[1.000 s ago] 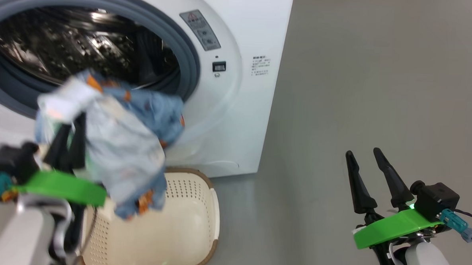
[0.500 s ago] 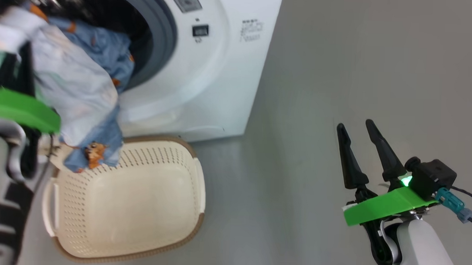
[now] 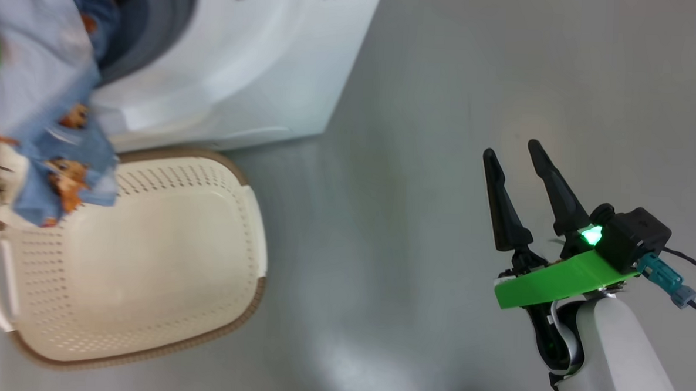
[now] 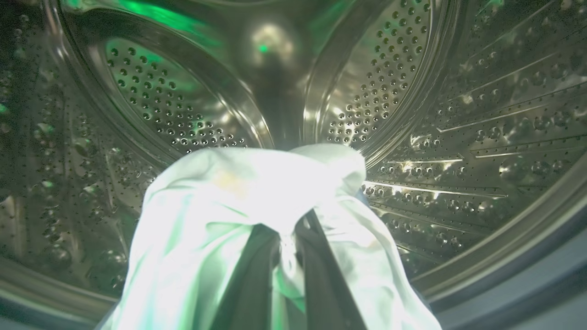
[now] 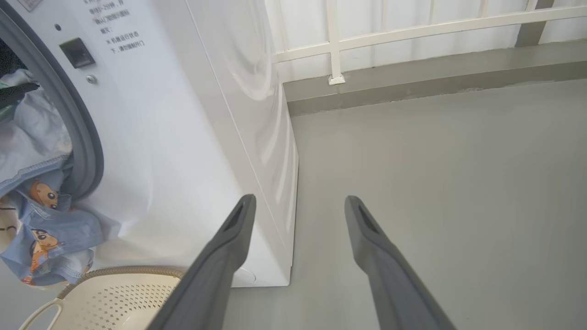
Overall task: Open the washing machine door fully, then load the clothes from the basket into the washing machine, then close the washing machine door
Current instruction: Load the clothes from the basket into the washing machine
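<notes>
My left gripper point(image 4: 286, 222) is shut on the clothes point(image 4: 257, 192), a pale bundle held inside the steel drum point(image 4: 412, 91) of the washing machine point(image 3: 230, 67). In the head view the clothes point(image 3: 41, 88) hang out over the grey seal, and the denim piece with orange prints point(image 3: 61, 171) dangles above the basket point(image 3: 249, 297). Nothing lies in the basket, which stands on the floor against the machine's front. My right gripper point(image 3: 511, 148) is open and holds nothing, off to the right over the floor. The washing machine door is out of view.
Bare grey floor point(image 3: 414, 163) spreads to the right of the machine. A white railing point(image 5: 412, 32) on a low grey kerb runs behind it. The machine's white side panel point(image 5: 257, 114) stands just left of my right gripper's fingers point(image 5: 229, 247).
The left gripper has carried the clothes from in front of the opening into the drum. The head camera has swung, shifting machine and basket left. The right gripper stays open.
</notes>
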